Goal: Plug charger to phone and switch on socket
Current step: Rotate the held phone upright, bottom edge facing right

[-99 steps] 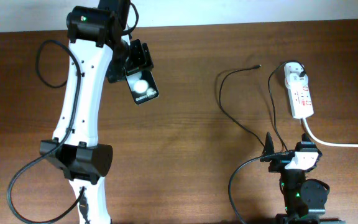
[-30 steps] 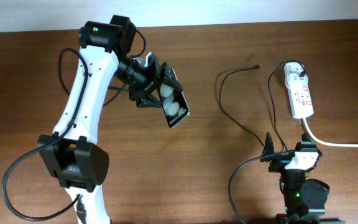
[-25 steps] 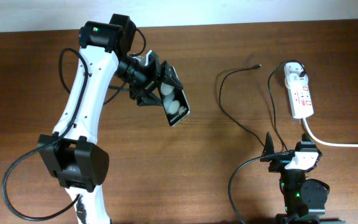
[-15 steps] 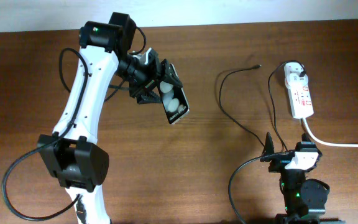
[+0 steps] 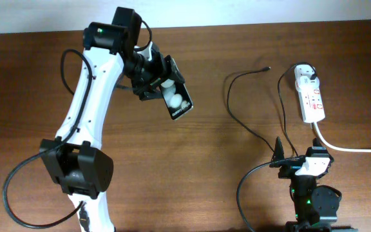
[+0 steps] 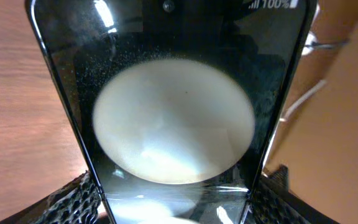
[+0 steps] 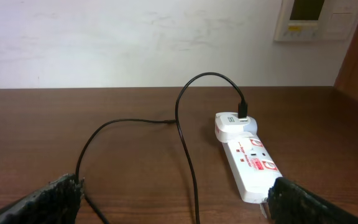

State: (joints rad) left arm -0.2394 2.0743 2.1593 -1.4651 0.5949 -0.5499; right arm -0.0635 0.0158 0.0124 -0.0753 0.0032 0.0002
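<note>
My left gripper (image 5: 156, 80) is shut on the black phone (image 5: 176, 100) and holds it above the table at the upper middle. The phone's glossy face with white round spots fills the left wrist view (image 6: 173, 118), clamped between both fingers. The charger cable (image 5: 237, 106) runs in loops from the white adapter (image 5: 303, 74) on the socket (image 5: 310, 95) to its loose plug tip (image 5: 266, 67) on the table. The right wrist view shows the cable (image 7: 188, 143) and the socket (image 7: 248, 160). My right gripper (image 5: 299, 154) rests open and empty near the front right, its fingers wide apart (image 7: 173, 202).
The socket's thick white cord (image 5: 353, 148) runs off to the right edge. The left arm's white links (image 5: 82, 109) and black cables cross the left half of the table. A wall with a white panel (image 7: 316, 18) stands behind the table.
The left arm carried the phone to the right, then drew it slightly up and back in the last half second. The right arm, cable and socket have not moved.
</note>
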